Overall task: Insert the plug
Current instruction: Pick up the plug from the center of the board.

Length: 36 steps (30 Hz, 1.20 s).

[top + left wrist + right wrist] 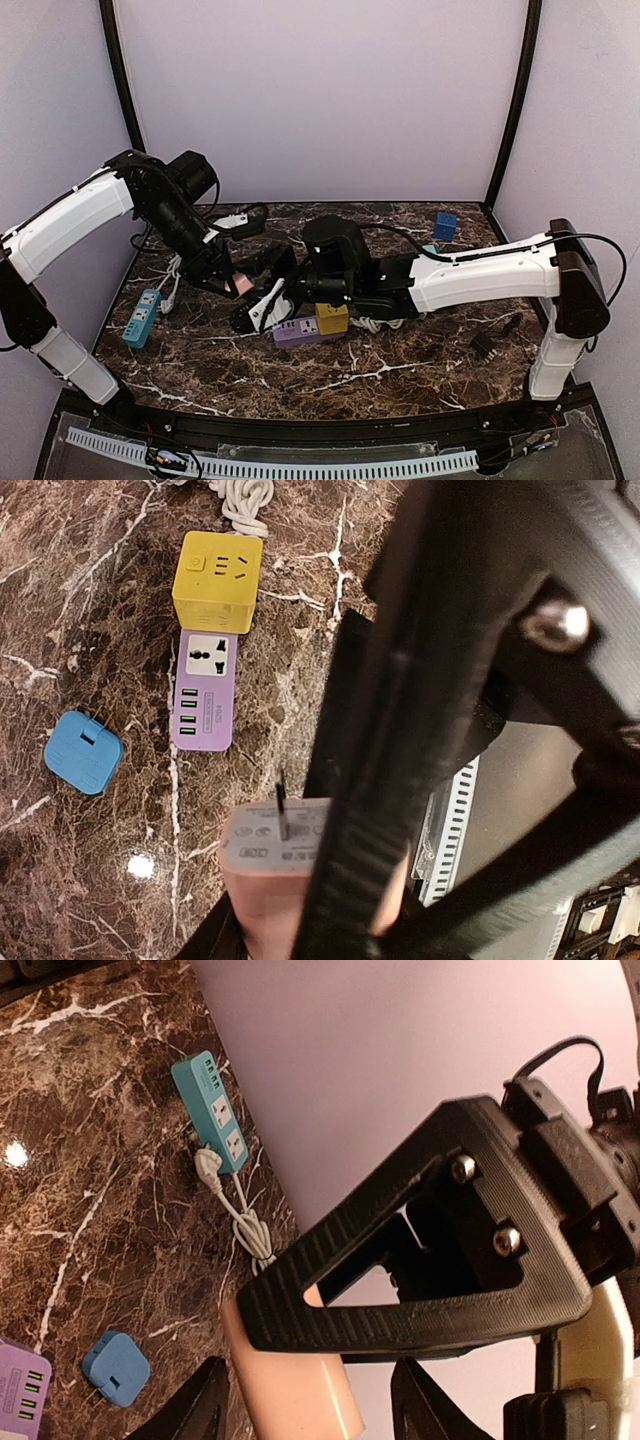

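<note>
The pink plug (272,865) is half hidden behind a black finger (400,730) and cut off at the bottom edge. Its printing is too small to read. The purple power strip (18,1395) is clipped at the right wrist view's corner.

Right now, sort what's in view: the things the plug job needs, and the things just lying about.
Job: pink plug, in the left gripper; purple strip and yellow socket cube, the likely sockets.
Lying about: teal strip with white cable; blue adapter; black adapter.
</note>
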Each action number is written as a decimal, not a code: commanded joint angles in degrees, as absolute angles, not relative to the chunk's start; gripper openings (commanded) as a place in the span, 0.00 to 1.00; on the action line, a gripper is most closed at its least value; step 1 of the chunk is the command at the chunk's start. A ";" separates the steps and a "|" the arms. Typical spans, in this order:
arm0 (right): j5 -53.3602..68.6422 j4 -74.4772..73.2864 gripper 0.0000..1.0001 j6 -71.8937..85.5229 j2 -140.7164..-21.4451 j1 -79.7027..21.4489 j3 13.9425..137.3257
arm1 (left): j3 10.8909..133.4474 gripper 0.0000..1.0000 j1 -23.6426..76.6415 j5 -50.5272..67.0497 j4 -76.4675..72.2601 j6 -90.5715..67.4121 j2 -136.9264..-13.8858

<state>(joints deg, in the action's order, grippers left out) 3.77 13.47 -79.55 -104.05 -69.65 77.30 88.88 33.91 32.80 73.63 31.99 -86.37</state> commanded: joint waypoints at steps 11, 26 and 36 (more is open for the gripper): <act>2.66 11.69 0.00 -75.96 -104.09 -69.84 78.99 | 92.85 0.03 34.54 34.66 77.56 33.68 -87.91; 25.13 23.90 0.00 -21.35 -95.58 -63.19 73.71 | 116.86 0.96 34.50 20.03 78.95 39.56 -81.25; 26.96 32.24 0.00 -13.84 -92.86 -62.81 70.18 | 112.34 0.60 47.46 15.59 69.32 42.12 -77.52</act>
